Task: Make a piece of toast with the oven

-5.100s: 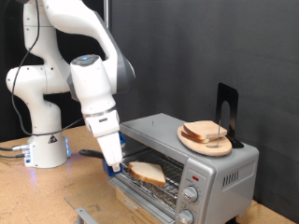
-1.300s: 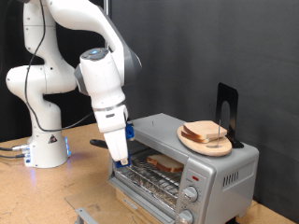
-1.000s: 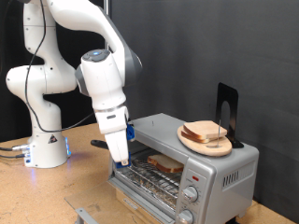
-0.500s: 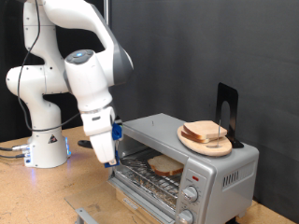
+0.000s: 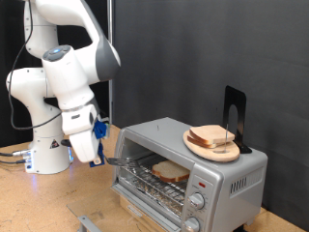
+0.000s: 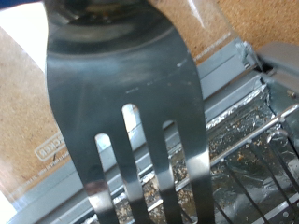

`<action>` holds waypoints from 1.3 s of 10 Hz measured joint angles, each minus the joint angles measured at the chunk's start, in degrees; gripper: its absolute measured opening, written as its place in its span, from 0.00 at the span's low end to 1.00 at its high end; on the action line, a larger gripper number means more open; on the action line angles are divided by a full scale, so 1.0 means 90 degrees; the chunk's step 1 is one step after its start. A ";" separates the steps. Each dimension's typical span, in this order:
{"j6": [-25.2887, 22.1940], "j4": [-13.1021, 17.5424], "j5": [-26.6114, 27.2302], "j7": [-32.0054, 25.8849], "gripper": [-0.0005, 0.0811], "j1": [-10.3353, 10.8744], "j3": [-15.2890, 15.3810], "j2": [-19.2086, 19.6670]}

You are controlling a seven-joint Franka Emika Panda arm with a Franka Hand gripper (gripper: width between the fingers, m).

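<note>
The silver-grey oven (image 5: 224,172) stands at the exterior view's right with its front open. A slice of toast (image 5: 172,173) lies on the wire rack inside. My gripper (image 5: 96,157) is to the exterior view's left of the oven mouth, outside it, shut on a metal fork (image 5: 117,160) whose tines point toward the oven. In the wrist view the fork (image 6: 140,103) fills the picture, over the oven's foil-lined front edge (image 6: 245,131). The fingers themselves do not show there.
A round wooden plate (image 5: 196,145) with more bread slices (image 5: 212,136) sits on top of the oven, in front of a black stand (image 5: 234,114). Round knobs (image 5: 200,201) are on the oven's front. The robot base (image 5: 48,150) stands on the wooden table (image 5: 39,203).
The gripper has drawn back from the oven mouth to the exterior view's left, carrying the fork. The toast, earlier nearer the front, now rests inside on the rack.
</note>
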 joint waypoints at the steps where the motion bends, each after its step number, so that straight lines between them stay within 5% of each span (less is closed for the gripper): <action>1: 0.0001 -0.0144 0.0092 -0.0099 0.59 -0.0007 -0.0088 -0.0195; 6: 0.0034 -0.0127 0.1024 -0.0552 0.59 0.0017 -0.0214 -0.0541; 11: -0.0437 -0.0168 0.1032 -0.0608 0.59 -0.0008 -0.0438 -0.1122; 13: -0.0512 -0.0128 0.1679 -0.0777 0.59 0.0108 -0.0448 -0.1115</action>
